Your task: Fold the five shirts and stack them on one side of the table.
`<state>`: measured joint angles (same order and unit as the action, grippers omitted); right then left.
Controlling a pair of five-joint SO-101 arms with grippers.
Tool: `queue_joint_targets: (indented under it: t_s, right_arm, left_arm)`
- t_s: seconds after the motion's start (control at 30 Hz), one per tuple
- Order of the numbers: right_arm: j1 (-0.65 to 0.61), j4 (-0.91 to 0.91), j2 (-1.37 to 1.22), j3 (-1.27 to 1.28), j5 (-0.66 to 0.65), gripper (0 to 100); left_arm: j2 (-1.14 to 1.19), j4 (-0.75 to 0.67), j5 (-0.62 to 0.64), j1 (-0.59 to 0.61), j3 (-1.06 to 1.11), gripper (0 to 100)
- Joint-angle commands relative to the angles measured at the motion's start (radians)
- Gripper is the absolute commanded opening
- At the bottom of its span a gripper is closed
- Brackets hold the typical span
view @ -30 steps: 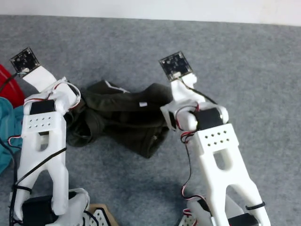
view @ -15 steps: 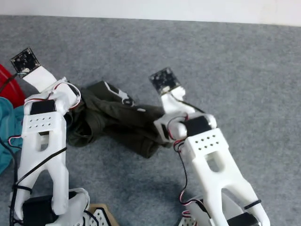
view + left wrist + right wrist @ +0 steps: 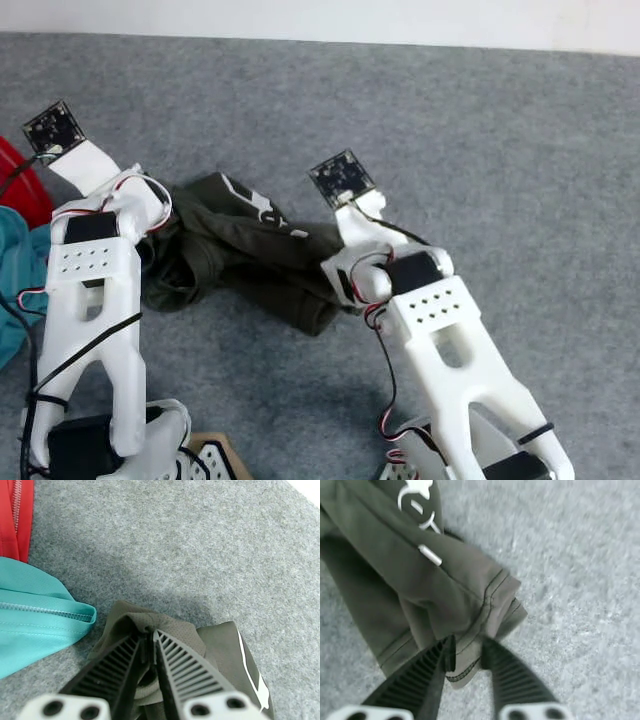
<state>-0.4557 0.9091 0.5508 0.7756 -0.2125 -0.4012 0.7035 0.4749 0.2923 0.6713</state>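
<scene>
by my reading the job is at an early stage: one shirt is in hand, and nothing lies folded or stacked. the left gripper (image 3: 149, 634) is clamped on a raised pucker of the crumpled dark olive-green fabric shirt (image 3: 255, 265), which has small white print. the right gripper (image 3: 468, 650) has its jaws opening at the stitched hem at the shirt's other end, so the garment lies bunched and rumpled between the two grippers, not yet flat enough for a clean fold. just beside the left gripper, on the side away from the right one, lies a teal zip-front garment (image 3: 35, 617). beyond that is a red zip-front garment (image 3: 17, 510). both are unfolded, so they look yet to be done. everything rests on a grey felt-like table cover (image 3: 500, 150), with a pale white strip (image 3: 400, 15) along its far edge.
</scene>
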Motion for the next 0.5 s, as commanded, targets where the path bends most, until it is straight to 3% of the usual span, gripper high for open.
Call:
queue_joint_targets:
  t_s: [0.0, 0.27, 0.43, 0.47]
  right_arm:
    - [0.022, -0.058, -0.056, -0.018, -0.006, 17.4]
    - [0.022, -0.065, -0.303, -0.151, -0.012, 16.7]
    - [0.035, -0.067, -0.305, -0.166, -0.012, 0.2]
    - [0.041, -0.068, -0.294, -0.166, -0.012, 0.5]
  left_arm:
    - [-0.005, -0.015, 0.008, 0.018, -0.002, 1]
    - [-0.005, -0.017, 0.008, 0.018, -0.002, 1]
    - [-0.005, -0.017, 0.008, 0.018, -0.002, 1]
    - [-0.005, -0.017, 0.008, 0.018, -0.002, 1]
